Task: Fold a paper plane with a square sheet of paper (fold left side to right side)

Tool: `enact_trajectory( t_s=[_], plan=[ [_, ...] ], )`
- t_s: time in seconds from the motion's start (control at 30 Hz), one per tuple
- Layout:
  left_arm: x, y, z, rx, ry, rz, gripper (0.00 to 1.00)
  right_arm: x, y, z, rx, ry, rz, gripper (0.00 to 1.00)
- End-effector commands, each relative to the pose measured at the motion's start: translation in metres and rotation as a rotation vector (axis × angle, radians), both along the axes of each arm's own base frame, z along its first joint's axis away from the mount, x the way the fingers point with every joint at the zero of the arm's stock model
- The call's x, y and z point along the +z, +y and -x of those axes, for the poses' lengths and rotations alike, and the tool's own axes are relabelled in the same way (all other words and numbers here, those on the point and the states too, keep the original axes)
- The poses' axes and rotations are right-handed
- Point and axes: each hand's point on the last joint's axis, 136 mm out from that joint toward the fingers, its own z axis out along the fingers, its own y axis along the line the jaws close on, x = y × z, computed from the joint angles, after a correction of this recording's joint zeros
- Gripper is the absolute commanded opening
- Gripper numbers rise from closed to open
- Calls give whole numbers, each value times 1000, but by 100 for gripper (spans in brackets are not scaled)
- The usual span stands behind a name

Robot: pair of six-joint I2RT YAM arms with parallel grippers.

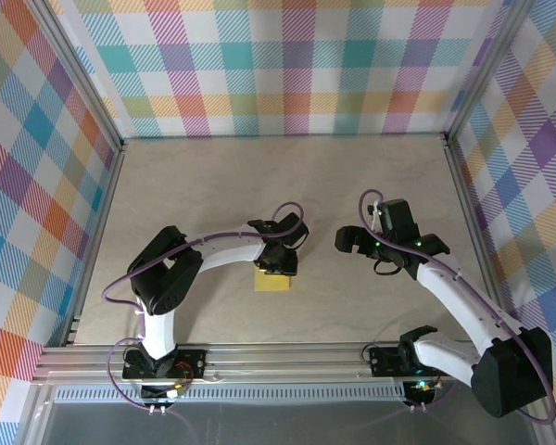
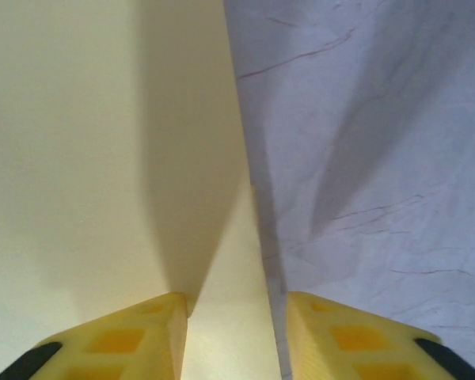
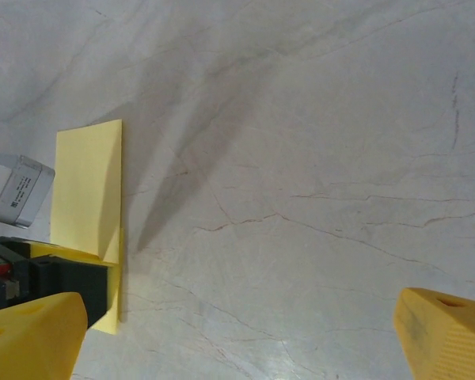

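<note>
The square sheet of paper is bright yellow and lies on the table near the front edge. It is folded into a narrow rectangle, with a thin strip of the lower layer showing along one long edge. My left gripper stands over its right long edge. In the left wrist view the paper lies flat below and its edge runs down between the yellow fingers. The left gripper is open and grips nothing. My right gripper hovers open to the right of the paper, wide apart over bare table.
The marbled beige table is walled by plaid panels on three sides, with an aluminium rail along the front. The left arm's black wrist covers part of the paper. Open tabletop lies behind both grippers.
</note>
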Motion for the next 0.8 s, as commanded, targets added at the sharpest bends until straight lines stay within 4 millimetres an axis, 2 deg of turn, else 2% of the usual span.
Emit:
enact_trajectory(
  t_s=[0.0,0.13,0.23,0.37,0.43,0.6,0.77],
  plan=[
    [23,-20,0,-36,-14,111,45,-3,9,1,22,27,-73,99],
    [46,-20,-4,-41,-62,169,50,-5,18,0,40,49,-133,99],
    [61,-9,-12,-21,-106,208,53,-7,25,0,52,69,-185,99],
    [76,17,-24,35,-165,261,56,-11,40,0,77,103,-272,99],
    [79,31,-29,71,-186,284,58,-13,50,1,104,125,-334,99],
    [81,54,-39,146,-215,393,61,-20,79,0,163,205,-497,81],
    [68,71,-41,221,-179,476,61,-36,110,3,221,268,-523,73]
  ],
)
